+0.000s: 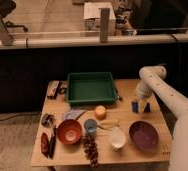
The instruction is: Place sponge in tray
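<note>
The bright-blue sponge (135, 106) stands on the wooden table (152, 117) at its right side, to the right of the tray. My gripper (141, 104) is down at the sponge, right over and against it, at the end of the white arm that comes in from the right. The dark-green tray (91, 89) sits at the back middle of the table, with nothing showing inside it. The sponge is about a hand's width from the tray's right rim.
An orange (100, 111) lies in front of the tray. A red bowl (69, 131), small blue cup (90, 125), white cup (117, 139), purple bowl (143, 135) and grapes (90, 149) fill the front. A pale sheet (74, 114) lies front left of the tray.
</note>
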